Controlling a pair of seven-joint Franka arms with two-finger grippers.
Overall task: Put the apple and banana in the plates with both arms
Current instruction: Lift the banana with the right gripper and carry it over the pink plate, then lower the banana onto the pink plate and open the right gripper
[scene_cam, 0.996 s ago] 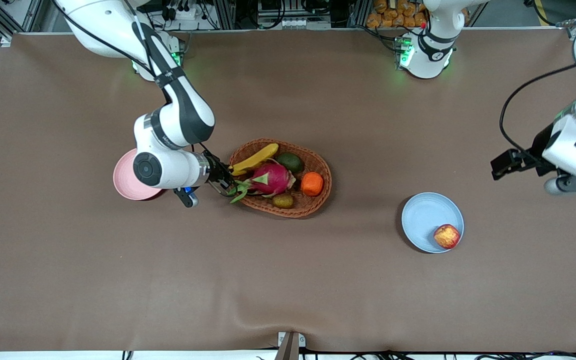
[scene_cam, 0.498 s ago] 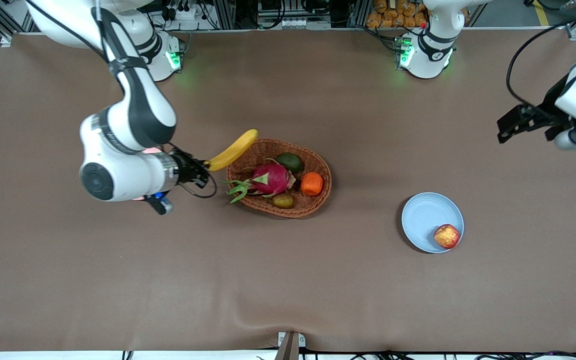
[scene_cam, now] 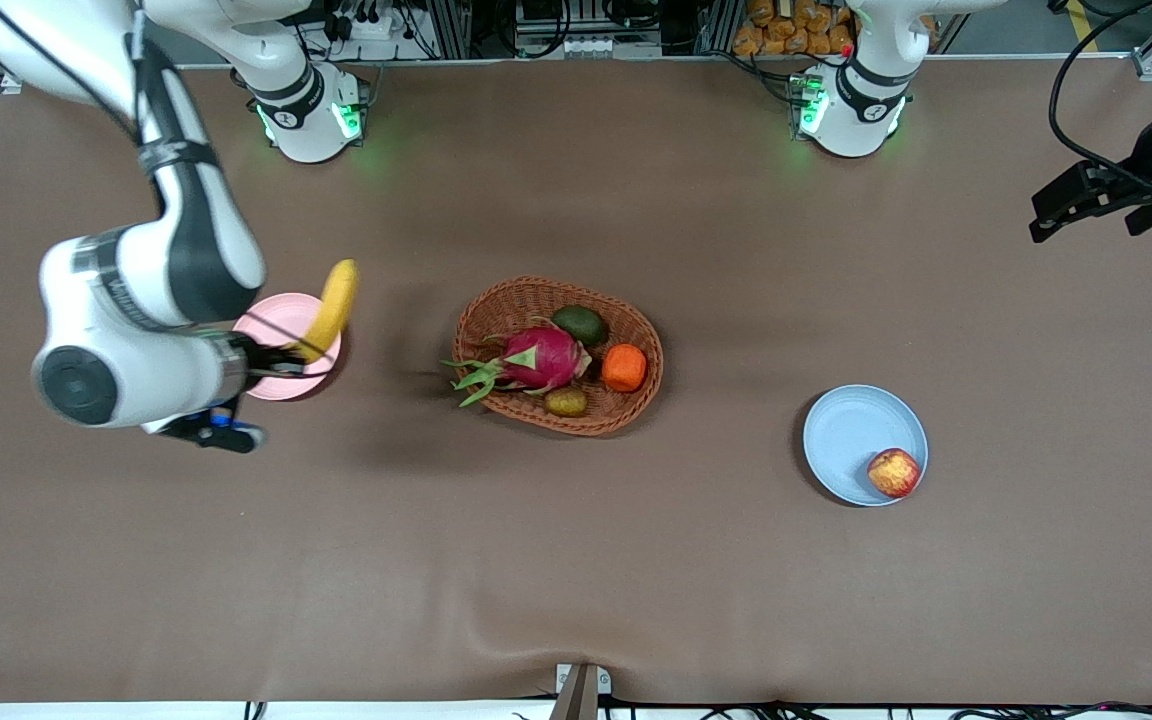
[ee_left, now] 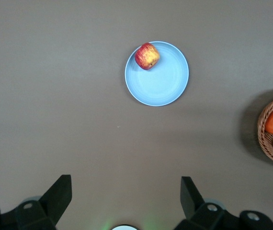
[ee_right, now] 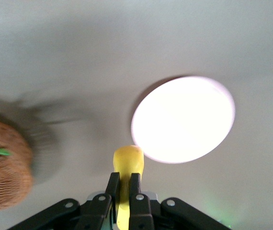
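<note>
My right gripper [scene_cam: 288, 356] is shut on one end of the yellow banana [scene_cam: 332, 303] and holds it in the air over the pink plate [scene_cam: 271, 318]. In the right wrist view the banana [ee_right: 128, 165] sticks out between the shut fingers of the right gripper [ee_right: 124, 184], just beside the pink plate [ee_right: 184, 120]. The red and yellow apple [scene_cam: 893, 472] lies in the blue plate [scene_cam: 851, 430], at its rim. My left gripper [ee_left: 125, 191] is open and empty, high over bare table. From there I see the apple [ee_left: 147, 56] on the blue plate [ee_left: 163, 81].
An oval wicker basket [scene_cam: 598, 425] stands mid-table between the two plates. It holds a dragon fruit [scene_cam: 536, 358], an avocado [scene_cam: 579, 324], an orange [scene_cam: 624, 367] and a kiwi [scene_cam: 566, 401]. The brown cloth bulges slightly at the table's near edge.
My right gripper lifted the banana out of the basket and carried it toward the right arm's end, over the pink plate. The left arm drew back from the blue plate toward the table's end.
</note>
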